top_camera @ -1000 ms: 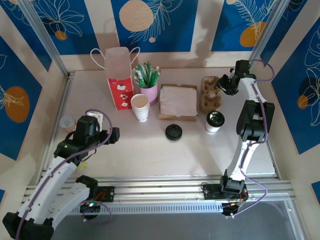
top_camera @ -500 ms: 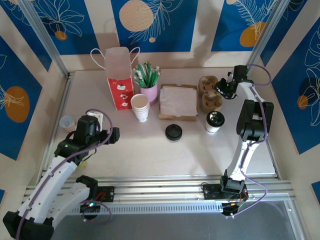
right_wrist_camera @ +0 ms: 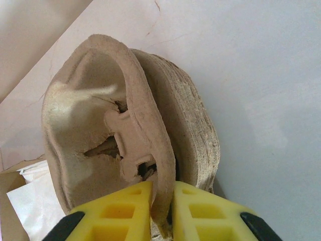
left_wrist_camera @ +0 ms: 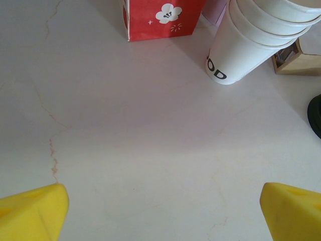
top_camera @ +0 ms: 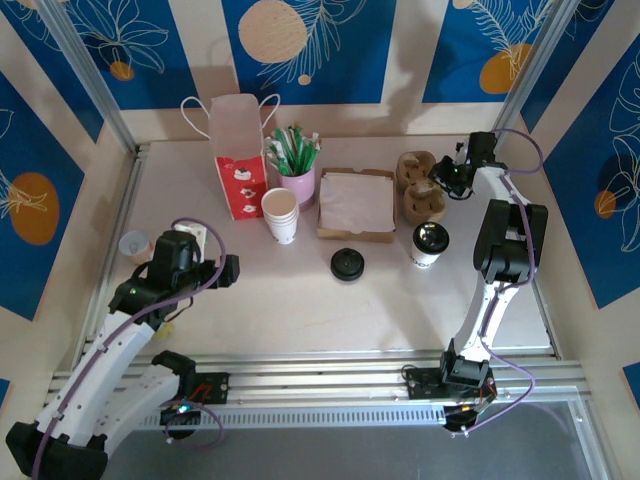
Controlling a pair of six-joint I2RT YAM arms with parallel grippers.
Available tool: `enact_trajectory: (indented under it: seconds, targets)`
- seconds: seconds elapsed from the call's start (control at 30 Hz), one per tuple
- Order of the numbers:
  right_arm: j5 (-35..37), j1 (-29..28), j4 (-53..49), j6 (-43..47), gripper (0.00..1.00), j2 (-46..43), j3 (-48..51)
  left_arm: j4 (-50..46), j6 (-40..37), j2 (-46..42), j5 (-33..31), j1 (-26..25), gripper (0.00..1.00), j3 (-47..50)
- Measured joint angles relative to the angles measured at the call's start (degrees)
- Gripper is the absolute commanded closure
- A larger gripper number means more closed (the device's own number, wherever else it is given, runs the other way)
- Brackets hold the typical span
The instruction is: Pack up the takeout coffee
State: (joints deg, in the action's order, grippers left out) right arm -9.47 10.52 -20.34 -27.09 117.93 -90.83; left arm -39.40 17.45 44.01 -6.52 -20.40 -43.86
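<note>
Right gripper (right_wrist_camera: 161, 190) was pinched almost closed on the carrier (right_wrist_camera: 100, 125) rim, far right; the carrier's lower edge was cut off. Coffee (top_camera: 430, 243) stood near side of the carrier. Left gripper (left_wrist_camera: 163, 206) was spread wide, empty, over the table (left_wrist_camera: 125, 140). Cup stack (left_wrist_camera: 251, 40) top was cropped.

Overhead sees whole table (top_camera: 300, 310); wrist cameras close: cup stack (left_wrist_camera: 251, 45), carriers (right_wrist_camera: 100, 130).

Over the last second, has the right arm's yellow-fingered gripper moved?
Yes. The right gripper slid left onto the rim of the brown pulp carrier stack.
</note>
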Motion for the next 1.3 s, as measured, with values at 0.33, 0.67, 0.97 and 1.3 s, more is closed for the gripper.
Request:
enact_trajectory:
  seconds: [0.33,0.67,0.97,1.3]
  targets:
    - [2.4,-1.4,-0.3,2.5,0.89,-0.3,0.0,0.0,0.0,0.0,0.0,0.0,0.02,0.0]
    - [4.4,-1.9,-1.3,3.0,0.91,-2.4,0.0,0.0,0.0,0.0,0.0,0.0,0.02,0.0]
    - [5.0,-1.9,-1.9,3.0,0.94,-5.6,-0.3,0.0,0.0,0.0,0.0,0.0,0.02,0.0]
    - [4.7,-2.5,-2.9,2.5,0.95,-9.6,-1.7,0.0,0.0,0.0,0.0,0.0,0.02,0.0]
